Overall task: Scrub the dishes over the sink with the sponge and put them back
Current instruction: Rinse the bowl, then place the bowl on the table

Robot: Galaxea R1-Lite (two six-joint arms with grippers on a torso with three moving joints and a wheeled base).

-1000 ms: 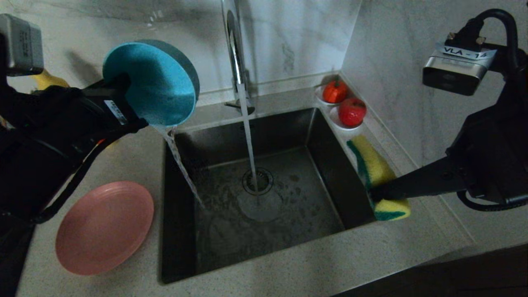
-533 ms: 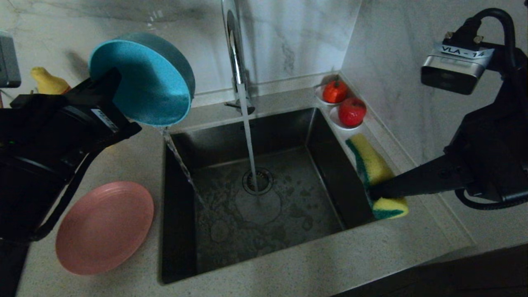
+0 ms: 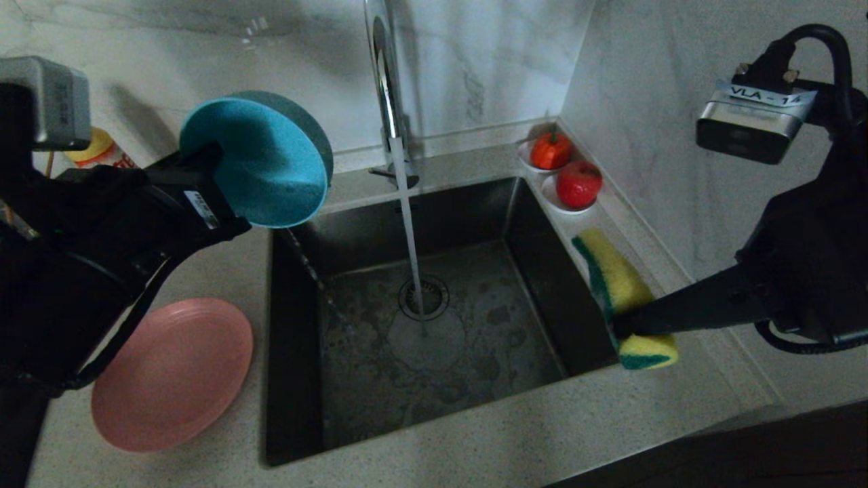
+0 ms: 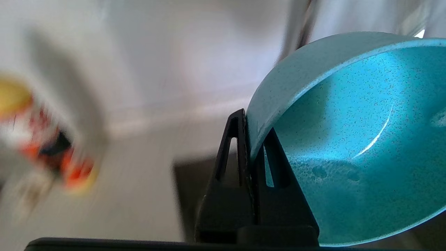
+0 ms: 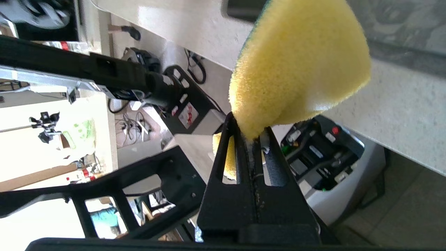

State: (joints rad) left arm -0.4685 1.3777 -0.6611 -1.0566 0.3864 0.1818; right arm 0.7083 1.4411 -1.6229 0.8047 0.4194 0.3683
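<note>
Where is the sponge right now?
Head view, right side: the sponge is pinched in the right gripper over the sink's right rim.

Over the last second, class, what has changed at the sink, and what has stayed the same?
The left gripper, shut on the teal bowl, rose slightly and then dropped lower, keeping it tipped; the stream pouring from it into the sink thinned to a trickle. Unchanged: right gripper shut on the sponge at the sink's right rim, pink plate, faucet running.

black arms, silver wrist camera (image 3: 749,125) labelled vla-14, looping black cable (image 3: 814,41)
</note>
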